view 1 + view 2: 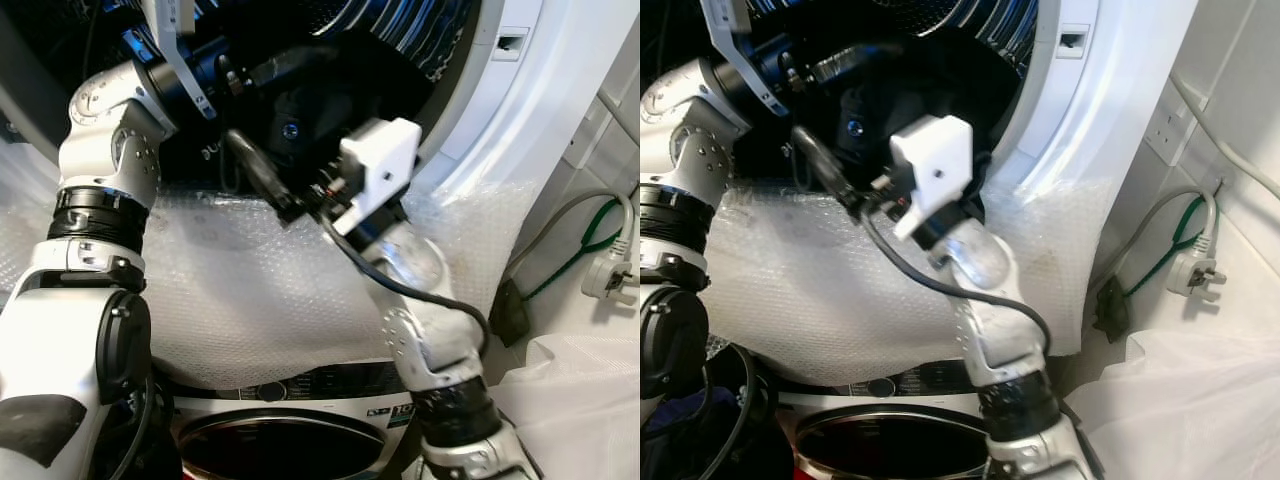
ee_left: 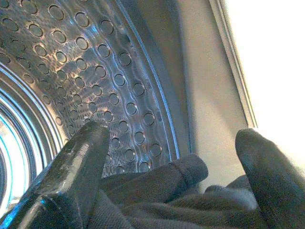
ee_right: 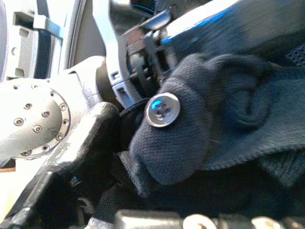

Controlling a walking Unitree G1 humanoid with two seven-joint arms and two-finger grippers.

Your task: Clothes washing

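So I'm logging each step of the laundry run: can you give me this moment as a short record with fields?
Place: open washer drum, bubble wrap draped over its lower rim
Load: dark garment with a silver button, at the drum mouth
Left gripper: inside the drum, fingers apart, dark cloth lying between them
Right gripper: at the drum mouth, against the garment; grip not clear
Nearby: second machine below; unplugged white plug to the right

The drum's point(image 1: 400, 30) dark mouth is swallowing both grippers' fingertips, the dark garment point(image 3: 200, 124) is hiding the right gripper's far finger, and the lower door point(image 1: 280, 445) is running off-frame.
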